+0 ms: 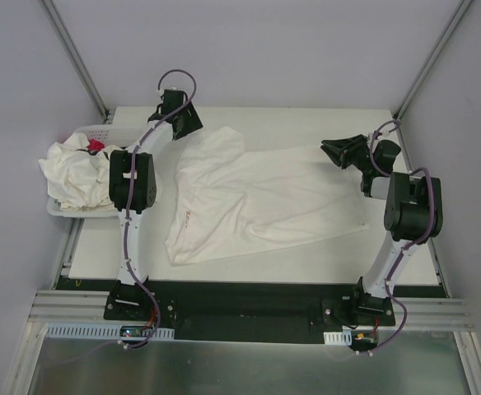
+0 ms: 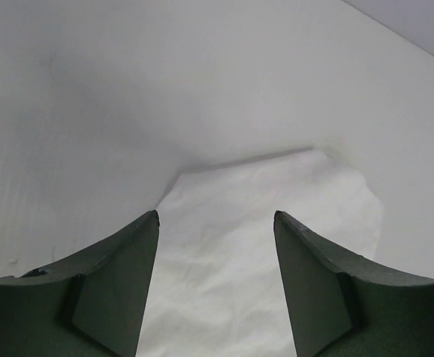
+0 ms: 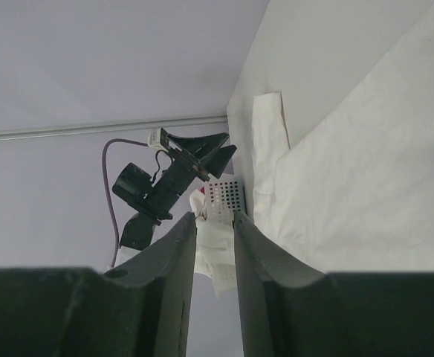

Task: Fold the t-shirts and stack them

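One off-white t-shirt (image 1: 249,197) lies spread and creased across the middle of the white table (image 1: 306,123). More t-shirts (image 1: 76,173) are heaped in the basket at the left. My left gripper (image 1: 183,115) hovers at the table's far left, just beyond the spread shirt's upper corner, open. In the left wrist view that corner (image 2: 261,245) lies below the empty left gripper (image 2: 217,219). My right gripper (image 1: 339,152) hangs over the shirt's far right edge. In the right wrist view the right gripper (image 3: 215,217) stands narrowly open on nothing, beside the shirt (image 3: 366,171).
A white perforated basket (image 1: 55,210) sits at the table's left edge, with a small red packet (image 1: 96,146) among the shirts in it. Grey walls and metal frame posts (image 1: 76,58) enclose the table. The right wrist view shows the basket (image 3: 228,195) and the left arm (image 3: 157,190) far off.
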`<state>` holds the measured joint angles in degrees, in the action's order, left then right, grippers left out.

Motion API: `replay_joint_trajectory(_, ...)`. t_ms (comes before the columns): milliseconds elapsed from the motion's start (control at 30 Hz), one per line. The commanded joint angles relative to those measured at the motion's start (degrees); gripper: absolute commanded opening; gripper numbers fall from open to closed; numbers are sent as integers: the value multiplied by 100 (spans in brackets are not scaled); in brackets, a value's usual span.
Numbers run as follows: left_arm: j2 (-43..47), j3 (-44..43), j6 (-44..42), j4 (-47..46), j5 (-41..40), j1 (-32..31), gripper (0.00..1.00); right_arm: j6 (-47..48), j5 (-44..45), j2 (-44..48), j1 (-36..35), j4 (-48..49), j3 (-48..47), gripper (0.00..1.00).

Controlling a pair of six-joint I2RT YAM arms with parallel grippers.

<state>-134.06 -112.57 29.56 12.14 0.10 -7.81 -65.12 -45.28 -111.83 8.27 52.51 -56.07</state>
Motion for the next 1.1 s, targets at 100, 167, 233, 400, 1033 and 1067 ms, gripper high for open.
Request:
replay_joint_trajectory(100,-393,-590,155,-19,456,26,62,35,-51,381,95,374,26,29)
replay_joint_trajectory(167,-480,-634,173,-19,491,26,62,43,-43,364,113,374,26,29)
replay_joint_trajectory(233,-524,-643,216,-19,500,26,62,52,-25,364,139,374,44,29)
replay_joint_trajectory(400,-595,-713,252,-19,535,34,61,61,-43,346,174,374,114,29)
replay_joint_trajectory(1033,-692,-687,428,-28,685,34,0,70,-34,267,289,383,167,27)
replay_joint_trajectory(1067,-674,-687,393,-28,658,34,10,70,-34,276,289,383,167,27)
